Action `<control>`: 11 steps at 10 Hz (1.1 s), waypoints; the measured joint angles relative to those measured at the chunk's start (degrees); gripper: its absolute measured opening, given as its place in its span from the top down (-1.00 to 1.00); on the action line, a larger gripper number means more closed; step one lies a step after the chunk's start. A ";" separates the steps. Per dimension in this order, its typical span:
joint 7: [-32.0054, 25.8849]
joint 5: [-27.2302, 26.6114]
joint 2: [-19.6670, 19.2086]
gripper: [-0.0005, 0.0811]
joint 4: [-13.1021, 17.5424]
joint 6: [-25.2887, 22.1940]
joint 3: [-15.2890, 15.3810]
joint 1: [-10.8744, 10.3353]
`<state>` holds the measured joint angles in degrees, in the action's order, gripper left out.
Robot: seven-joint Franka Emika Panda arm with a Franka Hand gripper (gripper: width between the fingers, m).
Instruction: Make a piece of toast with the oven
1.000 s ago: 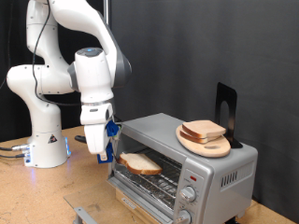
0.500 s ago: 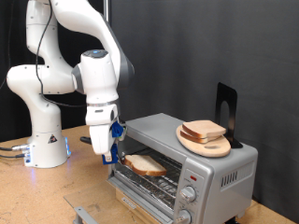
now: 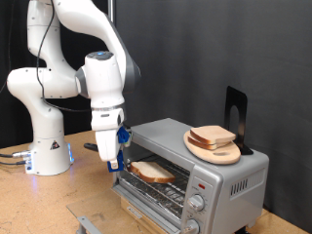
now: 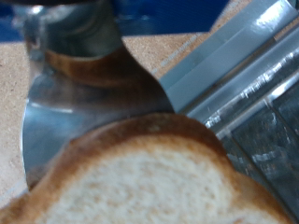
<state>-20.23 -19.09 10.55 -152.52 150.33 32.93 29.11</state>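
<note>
The silver oven (image 3: 226,181) stands at the exterior view's lower right with its door folded down. The piece of toast (image 3: 152,173) lies flat on a metal spatula over the wire rack just inside the opening. My gripper (image 3: 116,159) hangs at the oven's mouth, on the exterior view's left of it, its fingertips at the slice's outer edge and partly open. In the wrist view the toast (image 4: 140,177) fills the foreground, its crust mirrored in shiny metal (image 4: 84,103), with the rack (image 4: 266,121) beside it. A blue finger shows there at the top edge.
A round wooden board (image 3: 216,150) with a stack of like slices (image 3: 212,136) sits on the oven's top, a black stand (image 3: 235,115) behind it. The two knobs (image 3: 198,207) face front. The arm's white base (image 3: 47,146) stands on the wooden table at the left.
The gripper has moved a little to the exterior view's right towards the oven, and the toast has been carried further in on the spatula with it.
</note>
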 joint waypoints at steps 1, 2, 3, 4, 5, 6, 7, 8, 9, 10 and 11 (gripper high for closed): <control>-2.06 1.80 -0.91 0.19 -0.36 1.51 -0.21 0.94; -5.65 2.99 -2.12 0.19 -0.45 2.48 -0.86 1.81; -9.47 3.07 -3.36 0.19 -0.22 3.31 -1.66 2.30; -12.51 2.80 -4.57 0.19 0.49 3.84 -2.39 2.51; -14.06 2.67 -5.76 0.19 1.62 3.94 -2.94 2.74; -14.63 2.66 -6.90 0.19 2.86 3.93 -3.28 2.98; -15.03 2.62 -7.92 0.19 4.06 3.85 -3.65 3.09; -15.45 2.25 -8.67 0.19 5.20 3.42 -3.94 3.17; -15.62 1.21 -9.24 0.19 6.45 2.57 -3.97 3.18; -15.67 0.13 -9.38 0.19 7.53 1.54 -3.85 3.17; -15.60 -0.65 -9.38 0.19 8.60 0.04 -3.60 3.11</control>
<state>-35.84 -19.74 1.17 -143.91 150.37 29.33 32.23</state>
